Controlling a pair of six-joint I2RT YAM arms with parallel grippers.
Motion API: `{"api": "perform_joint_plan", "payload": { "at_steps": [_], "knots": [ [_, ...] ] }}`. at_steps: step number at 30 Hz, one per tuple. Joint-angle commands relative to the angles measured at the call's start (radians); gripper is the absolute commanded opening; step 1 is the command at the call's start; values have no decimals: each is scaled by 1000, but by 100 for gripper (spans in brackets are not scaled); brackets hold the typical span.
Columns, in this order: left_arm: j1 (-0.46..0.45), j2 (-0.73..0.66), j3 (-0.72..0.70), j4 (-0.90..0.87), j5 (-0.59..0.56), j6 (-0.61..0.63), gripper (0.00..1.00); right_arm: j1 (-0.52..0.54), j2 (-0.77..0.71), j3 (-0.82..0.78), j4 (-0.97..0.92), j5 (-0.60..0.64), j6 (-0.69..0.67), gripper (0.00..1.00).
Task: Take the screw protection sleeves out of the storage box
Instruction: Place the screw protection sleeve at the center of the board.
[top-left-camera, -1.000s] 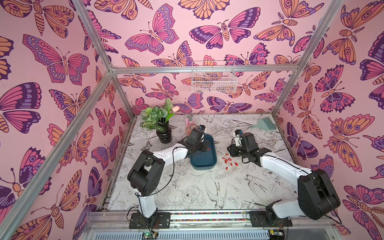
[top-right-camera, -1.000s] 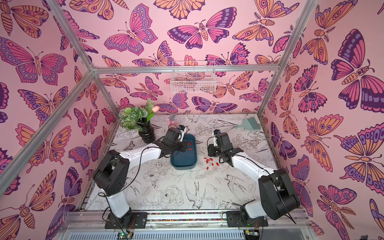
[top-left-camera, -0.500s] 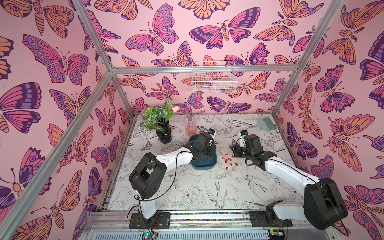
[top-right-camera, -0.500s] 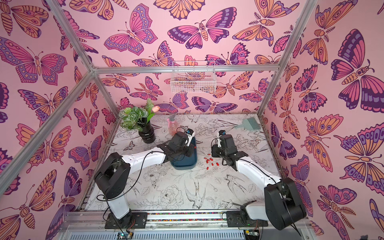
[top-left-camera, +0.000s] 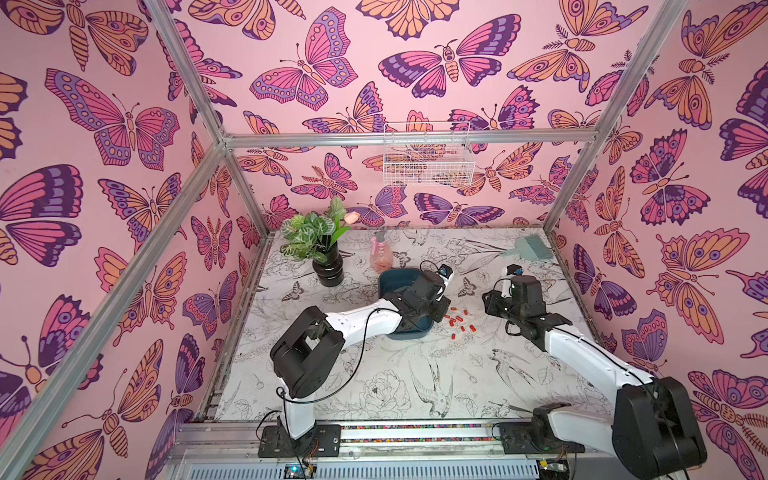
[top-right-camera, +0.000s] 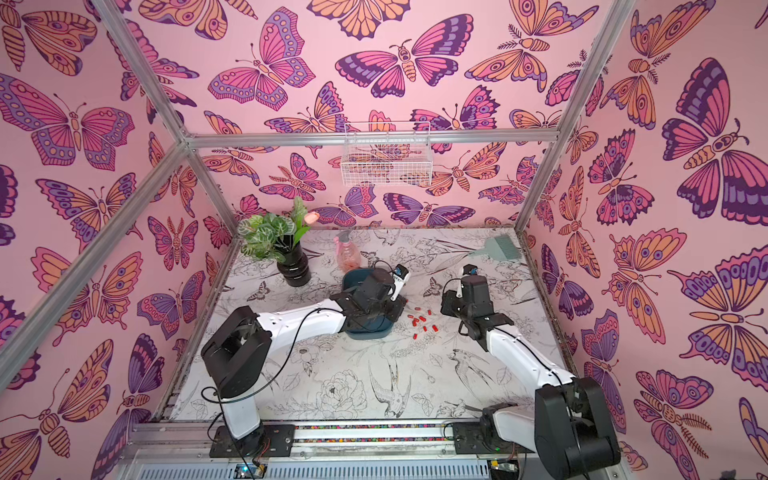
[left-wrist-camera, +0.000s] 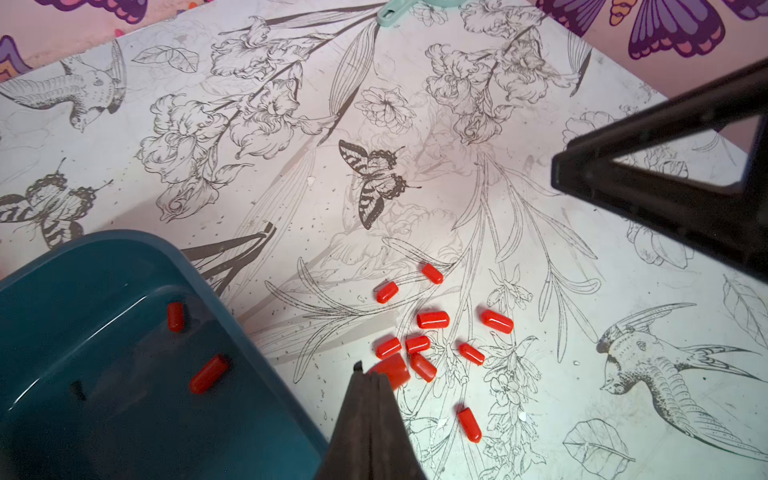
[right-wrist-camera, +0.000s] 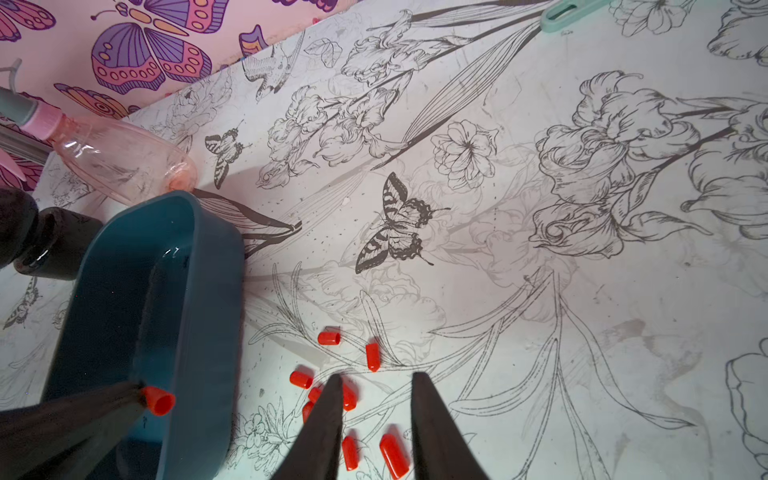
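Note:
The teal storage box (top-left-camera: 392, 279) (left-wrist-camera: 124, 270) stands mid-table. Two red screw protection sleeves (left-wrist-camera: 209, 374) lie inside it. Several more sleeves (top-left-camera: 457, 321) (top-right-camera: 419, 321) (left-wrist-camera: 433, 320) are scattered on the table just right of it. My left gripper (left-wrist-camera: 370, 370) (top-left-camera: 441, 308) hangs at the box's right rim, shut on one sleeve (right-wrist-camera: 158, 401) at its very tip. Right of the pile my right gripper (right-wrist-camera: 376, 377) (top-left-camera: 488, 300) is open, with nothing between its fingers.
A plant in a black vase (top-left-camera: 328, 270) and a pink spray bottle (top-left-camera: 381, 257) stand behind the box. At the back right of the table lies a pale green dustpan or hand brush. A white wire basket (top-left-camera: 428, 162) hangs on the back wall.
My left gripper has moved from the far part of the box to its right rim, carrying a sleeve. The right gripper has drawn back to the right and opened slightly.

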Motion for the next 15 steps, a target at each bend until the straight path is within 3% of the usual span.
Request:
{"api": "perform_joint_plan", "payload": {
  "at_steps": [1,15],
  "knots": [
    [-21,39,30,-1,-15,36,0,-17,-24,-16,15,-6,14,32],
    [-90,186,179,-94,2,74,0,-47,-31,-34,35,-34,27,32]
  ]
}}
